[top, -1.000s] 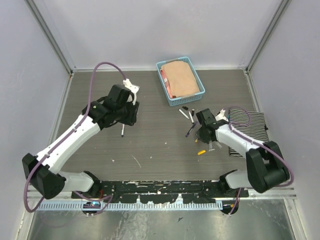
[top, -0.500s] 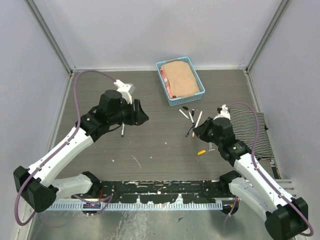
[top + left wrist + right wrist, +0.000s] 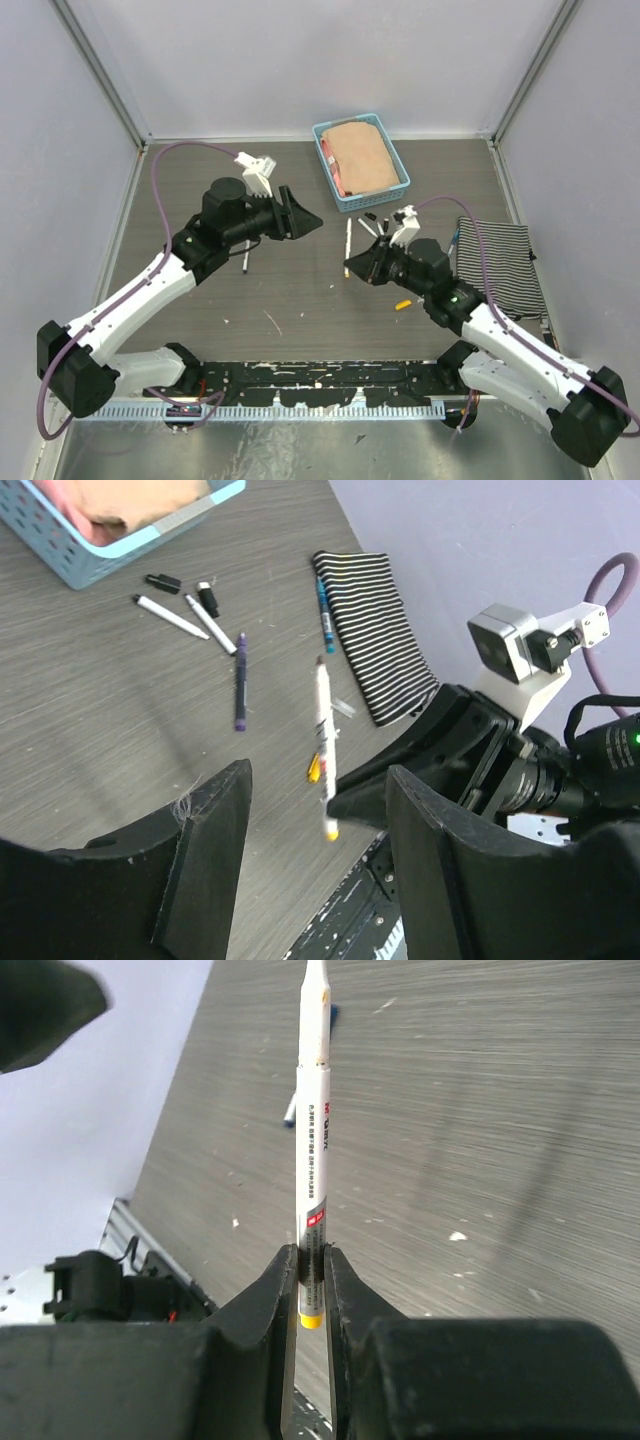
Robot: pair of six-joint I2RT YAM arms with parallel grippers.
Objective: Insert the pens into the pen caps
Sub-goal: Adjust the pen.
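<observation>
"Over the middle of the table [image 3: 300, 300], lifted clear of the surface, what was that white pen [image 3: 347, 245] doing in your claw, and why grab it so low down?" – gearhead

"lol fair question. My right pincer [image 3: 352, 268] was clamped tight on it right by the yellow tail end, with only a stub of yellow poking out past the fingers [image 3: 265, 1295]. I reckon that was so the whole barrel and the writing tip stayed free for a cap to slide on. My left pincer [image 3: 303, 215] sat opposite, jaws spread wide with nothing between them, facing the pen (so no cap in hand yet, which is kinda the missing piece)." – me

"And which way was it pointing?" – gearhead

"Long axis ran crosswise to my right fingers. Seen from above, the tail was toward my bases and the tip toward the far side, where the blue basket [image 3: 398, 186] sat. How much it tipped up off level, I couldn't tell. Most of the other pens [image 3: 240, 680] and a black cap [image 3: 162, 582] lay flat on the table between the basket and the striped cloth [image 3: 375, 630], one white pen lay apart by my left arm, and an orange cap [image 3: 403, 304] lay nearer my right arm." – me
</observation>
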